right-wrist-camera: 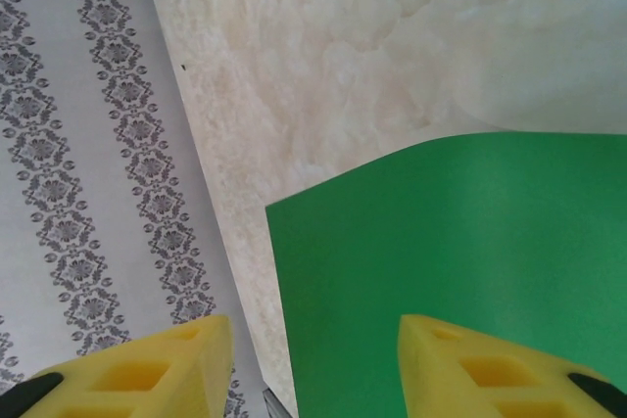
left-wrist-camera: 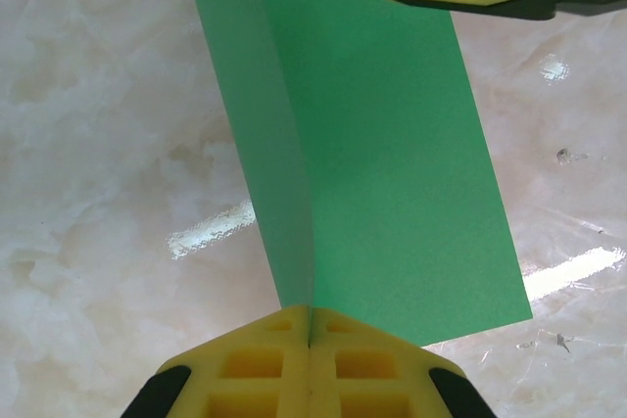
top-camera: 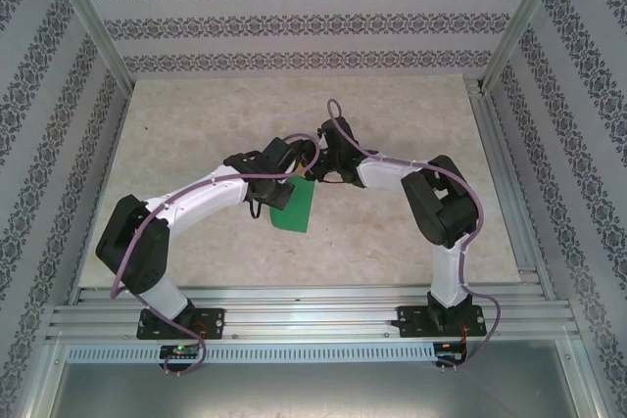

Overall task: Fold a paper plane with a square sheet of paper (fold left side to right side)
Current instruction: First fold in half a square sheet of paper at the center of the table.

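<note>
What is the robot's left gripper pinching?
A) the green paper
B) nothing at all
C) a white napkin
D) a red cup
A: in the left wrist view, the left gripper is shut tight on the edge of the green sheet of paper, which stands up from between its jaws.

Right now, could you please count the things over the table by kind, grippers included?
Paper: 1, the green sheet
Grippers: 2, the left gripper and the right gripper
Total: 3
</note>
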Robot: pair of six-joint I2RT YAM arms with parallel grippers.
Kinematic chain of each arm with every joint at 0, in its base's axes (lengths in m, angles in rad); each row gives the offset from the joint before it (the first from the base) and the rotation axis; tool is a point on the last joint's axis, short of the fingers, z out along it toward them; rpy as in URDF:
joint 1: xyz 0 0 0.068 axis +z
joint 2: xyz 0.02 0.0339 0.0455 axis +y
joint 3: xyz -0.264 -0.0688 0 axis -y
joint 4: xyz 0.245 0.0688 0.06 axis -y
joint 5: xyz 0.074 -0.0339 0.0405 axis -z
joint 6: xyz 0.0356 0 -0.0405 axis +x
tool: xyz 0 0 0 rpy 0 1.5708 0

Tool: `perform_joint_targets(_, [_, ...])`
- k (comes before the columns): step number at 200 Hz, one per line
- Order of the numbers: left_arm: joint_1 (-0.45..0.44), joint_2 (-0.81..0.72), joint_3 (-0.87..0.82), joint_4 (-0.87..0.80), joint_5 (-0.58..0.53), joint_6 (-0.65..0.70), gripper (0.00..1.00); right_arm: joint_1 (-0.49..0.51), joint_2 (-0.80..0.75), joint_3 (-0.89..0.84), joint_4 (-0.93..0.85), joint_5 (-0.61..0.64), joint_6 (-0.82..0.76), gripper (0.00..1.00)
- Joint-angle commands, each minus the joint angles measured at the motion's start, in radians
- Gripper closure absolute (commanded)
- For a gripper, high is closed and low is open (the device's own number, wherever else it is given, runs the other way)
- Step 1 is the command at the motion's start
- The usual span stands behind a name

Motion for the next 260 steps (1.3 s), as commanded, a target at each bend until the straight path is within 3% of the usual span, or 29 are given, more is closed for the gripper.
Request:
perform_joint_targets(1, [-0.019, 0.014, 0.007, 0.022, 0.005, 0.020, 1.00, 0.012, 0.020, 0.051, -0.060, -0.015, -0.060, 0.57])
perform_joint_targets(53, [-0.022, 0.029, 0.016, 0.019, 0.014, 0.022, 1.00, 0.012, 0.023, 0.087, -0.149, -0.004, -0.138, 0.76])
perform_joint_targets(102, [-0.026, 0.033, 0.016, 0.024, 0.020, 0.020, 1.00, 0.013, 0.037, 0.111, -0.172, -0.014, -0.166, 0.88])
perform_joint_targets(180, [-0.028, 0.028, 0.017, 0.026, 0.017, 0.020, 1.00, 0.014, 0.056, 0.134, -0.219, -0.006, -0.205, 0.89])
perform_joint_targets(203, [-0.028, 0.028, 0.015, 0.028, 0.020, 0.020, 0.99, 0.012, 0.056, 0.137, -0.226, -0.007, -0.218, 1.00])
perform_joint_targets(215, [-0.028, 0.023, 0.013, 0.034, 0.031, 0.018, 0.92, 0.010, 0.055, 0.140, -0.233, -0.006, -0.234, 1.00])
perform_joint_targets(233, [-0.028, -0.001, 0.009, 0.047, 0.070, 0.017, 0.72, 0.003, 0.054, 0.142, -0.236, -0.011, -0.263, 1.00])
perform_joint_targets(243, [-0.028, -0.027, 0.003, 0.058, 0.100, 0.014, 0.54, -0.003, 0.054, 0.143, -0.238, -0.019, -0.293, 1.00])
perform_joint_targets(260, [-0.022, -0.095, -0.009, 0.071, 0.132, 0.003, 0.40, -0.017, 0.057, 0.154, -0.256, -0.033, -0.351, 1.00])
